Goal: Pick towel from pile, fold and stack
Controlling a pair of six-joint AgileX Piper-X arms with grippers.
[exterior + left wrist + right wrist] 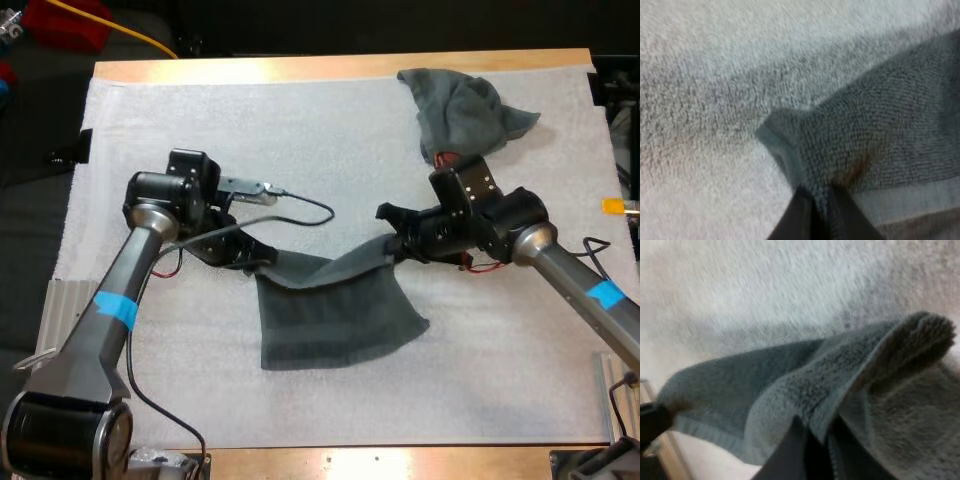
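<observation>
Towel, dark grey-green, is held between the two claws near the middle of the white mat. Its upper edge sags as a slack band from one claw to the other. The rest hangs down from that band and spreads flat on the mat toward the near side of the counter, with its right lower corner fanned outward.

The left claw is clenched on the towel's left upper corner. In the left wrist view its two black fingers pinch the hemmed corner of the cloth from both sides, and the corner sits low over the mat.

The right claw is clenched on the opposite upper corner, which it holds a little higher than the left one. In the right wrist view its fingers press on a doubled fold of the towel, and the cloth slopes away from them above the mat.

A crumpled towel lies heaped at the far right corner of the mat. It is just beyond the right arm and well apart from the held towel.
</observation>
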